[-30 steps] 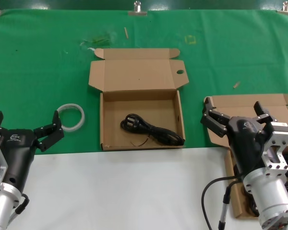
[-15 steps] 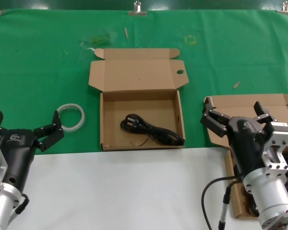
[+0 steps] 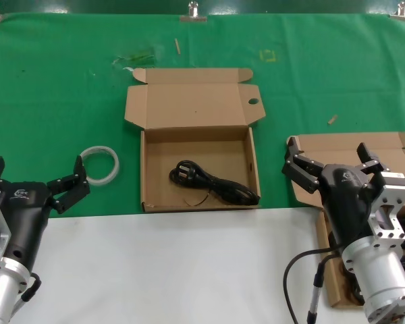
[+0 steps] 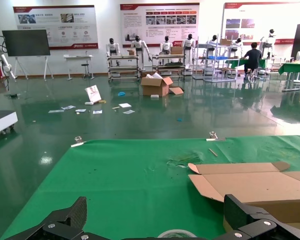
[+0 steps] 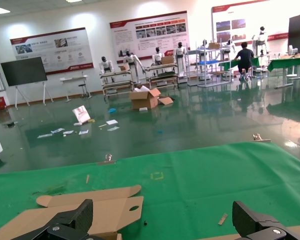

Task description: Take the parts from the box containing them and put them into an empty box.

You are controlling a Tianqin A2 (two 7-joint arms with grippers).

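My left gripper [image 3: 35, 181] has its jaws spread wide and empty, touching nothing; that arm sits low at the near left, over the white table edge [image 3: 182, 270], just beside the white ring [image 3: 99, 164] on the green cloth [image 3: 67, 88]. My right gripper [image 3: 331, 162] is likewise wide open and holds nothing, the arm raised at the near right and hovering above the shallow brown cardboard box with the round-cornered lid tabs [image 3: 351, 145], which it largely hides; a dark mass of cords shows at that box's right edge. In the middle lies the open brown cardboard box with a round hole in its lid flap [image 3: 197, 108], and one black coiled power cord [image 3: 212, 182] rests on its floor, plug toward the left. In the left wrist view that box's lid [image 4: 250, 182] shows beyond the right fingertip.
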